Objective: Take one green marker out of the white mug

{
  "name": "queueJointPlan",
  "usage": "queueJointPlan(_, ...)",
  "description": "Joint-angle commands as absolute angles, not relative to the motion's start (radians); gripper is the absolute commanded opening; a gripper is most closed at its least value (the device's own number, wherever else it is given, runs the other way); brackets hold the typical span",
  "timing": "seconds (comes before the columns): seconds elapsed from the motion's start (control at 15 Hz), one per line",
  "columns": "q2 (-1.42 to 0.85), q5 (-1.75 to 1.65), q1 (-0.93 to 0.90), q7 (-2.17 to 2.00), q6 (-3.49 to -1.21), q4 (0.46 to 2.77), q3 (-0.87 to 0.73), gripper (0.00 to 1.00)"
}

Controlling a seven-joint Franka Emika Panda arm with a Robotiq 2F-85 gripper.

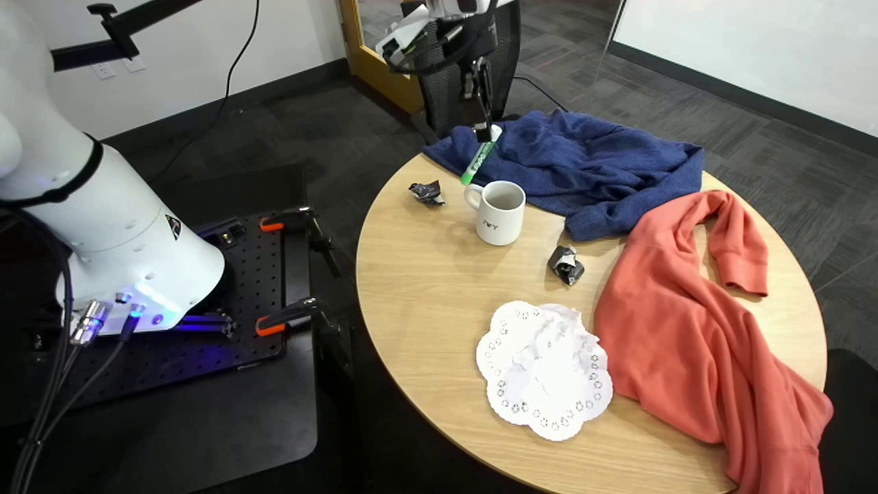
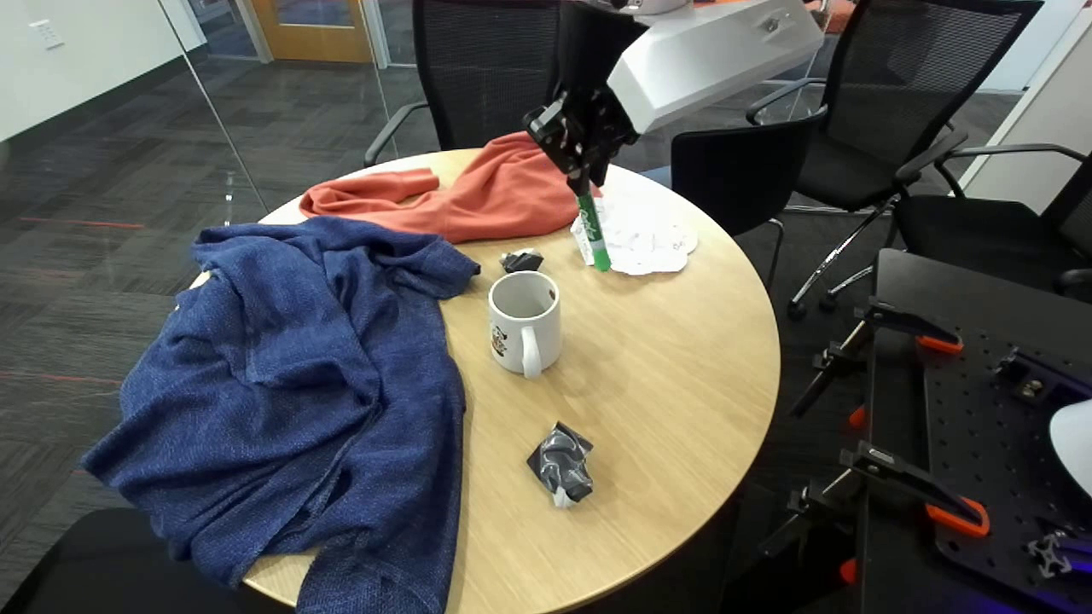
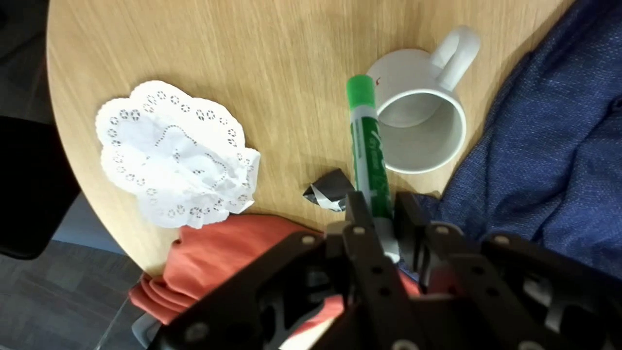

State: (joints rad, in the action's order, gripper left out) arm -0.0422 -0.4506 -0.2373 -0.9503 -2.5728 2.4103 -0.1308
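Black tool [image 3: 380, 206] points downward, pinching green marker [image 3: 371, 155].

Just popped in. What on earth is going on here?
A robot arm is meant to take one green marker out of the white mug. Right now its tool grips the marker near its white end, in the air and outside the mug, with the bright green end pointing down at a slant. The mug stands upright on the round wooden table. A rumpled blue cloth, an orange garment and a lacy white doily lie there too.
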Motion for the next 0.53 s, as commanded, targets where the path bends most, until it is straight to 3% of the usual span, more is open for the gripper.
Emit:
queueJointPlan(0.0, 0.006, -0.413, -0.157, -0.954, -2.515, 2.452, -0.061, 0.05)
queueJointPlan(0.47, -0.081, -0.299, -0.069, -0.935, -2.63, 2.496, -0.05, 0.05)
